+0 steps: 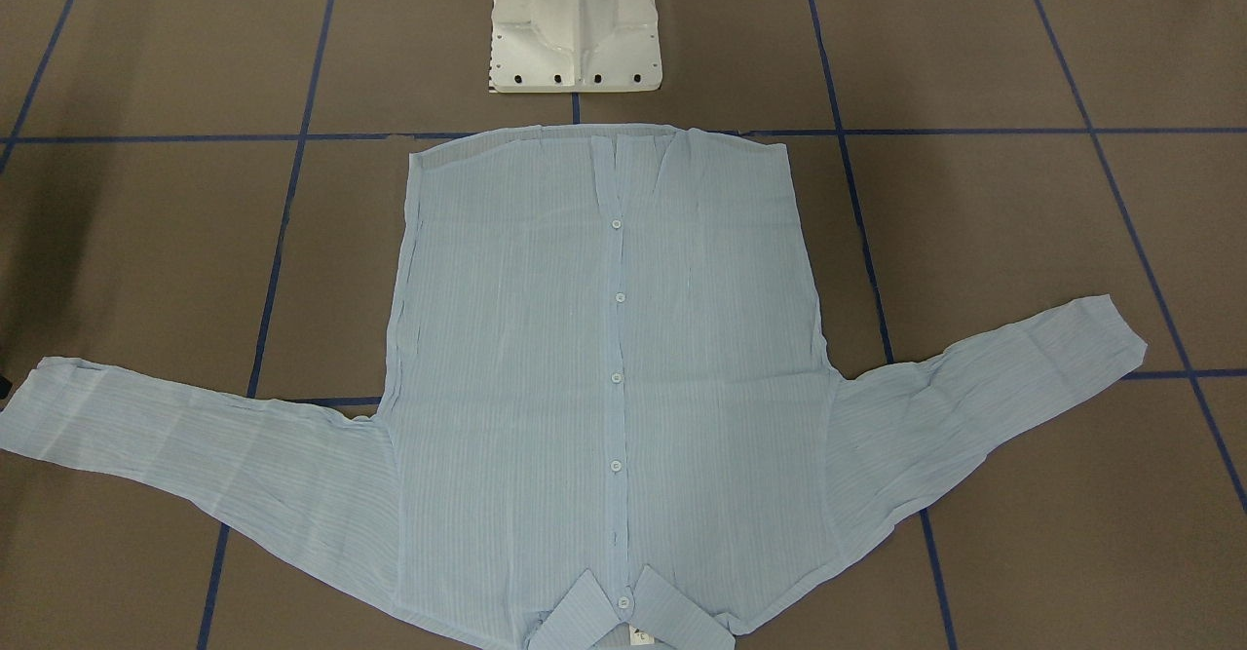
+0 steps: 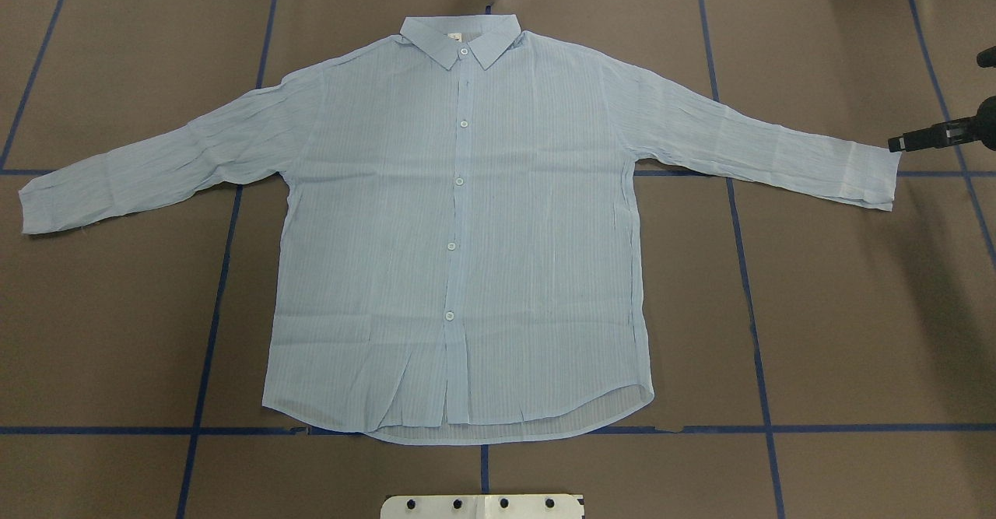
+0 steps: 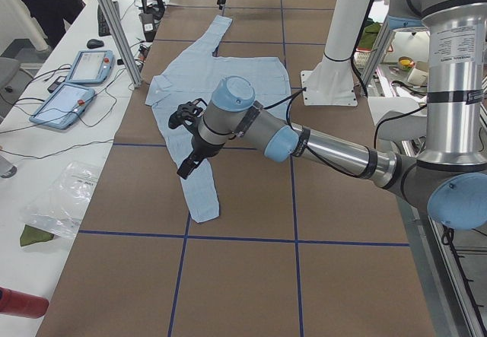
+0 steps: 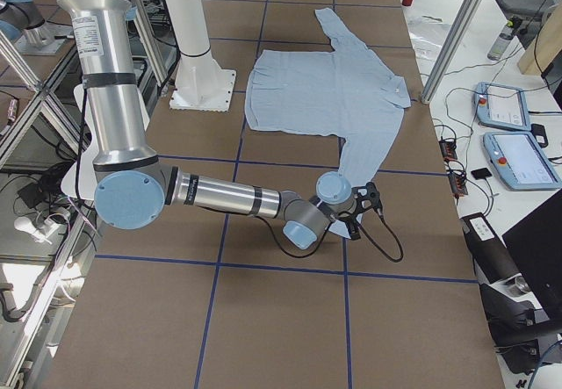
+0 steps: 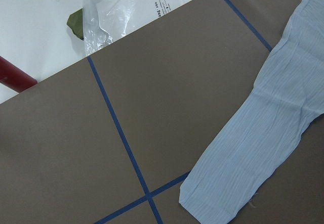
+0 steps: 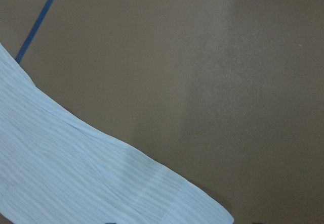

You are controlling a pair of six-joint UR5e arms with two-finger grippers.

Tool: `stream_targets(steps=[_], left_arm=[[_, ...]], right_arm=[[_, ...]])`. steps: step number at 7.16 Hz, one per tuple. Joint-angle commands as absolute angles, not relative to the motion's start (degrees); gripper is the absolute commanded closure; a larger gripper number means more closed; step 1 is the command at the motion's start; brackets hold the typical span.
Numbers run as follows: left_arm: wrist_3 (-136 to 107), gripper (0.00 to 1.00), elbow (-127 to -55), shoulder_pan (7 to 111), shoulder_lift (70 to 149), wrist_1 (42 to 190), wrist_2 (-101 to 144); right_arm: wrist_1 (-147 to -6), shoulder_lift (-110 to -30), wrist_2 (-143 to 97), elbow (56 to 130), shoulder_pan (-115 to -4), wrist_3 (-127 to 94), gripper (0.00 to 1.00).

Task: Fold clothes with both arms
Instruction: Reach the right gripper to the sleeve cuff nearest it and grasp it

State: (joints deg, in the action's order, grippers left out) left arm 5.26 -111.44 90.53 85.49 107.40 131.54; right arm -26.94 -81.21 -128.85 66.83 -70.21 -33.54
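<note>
The light-blue pinstriped shirt (image 2: 459,231) lies flat and buttoned on the brown table, both sleeves spread out and the collar on the far side from the robot. It also shows in the front view (image 1: 604,358). My right gripper (image 2: 895,144) is low over the table, just off the right sleeve's cuff (image 6: 197,204); its tips sit far apart and hold nothing. My left gripper (image 3: 186,168) hovers high up near the left sleeve's cuff. I cannot tell whether it is open or shut.
The white pedestal base (image 1: 575,26) stands behind the hem. Blue tape lines (image 2: 210,309) cross the table. A plastic bag (image 5: 106,11) and a red cylinder (image 5: 15,80) lie off the left end. Teach pendants (image 4: 518,134) lie on a side bench.
</note>
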Motion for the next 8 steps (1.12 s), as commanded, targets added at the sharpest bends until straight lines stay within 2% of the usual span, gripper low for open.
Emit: stream_targets(steps=[1, 2, 7, 8], left_arm=[[5.3, 0.00, -111.4, 90.5, 85.3, 107.4, 131.6], [5.4, 0.00, -111.5, 90.5, 85.3, 107.4, 131.6], [5.4, 0.00, -111.5, 90.5, 85.2, 107.4, 131.6], [5.4, 0.00, -111.5, 90.5, 85.2, 107.4, 131.6]], right_arm=[[-25.7, -80.7, -127.6, 64.0, -68.7, -34.0, 0.16], [-25.6, -80.7, -125.4, 62.8, -67.9, -34.0, 0.23], [-25.7, -80.6, -121.8, 61.4, -66.2, -34.0, 0.34], [-25.7, -80.6, -121.7, 61.4, -66.2, -34.0, 0.43]])
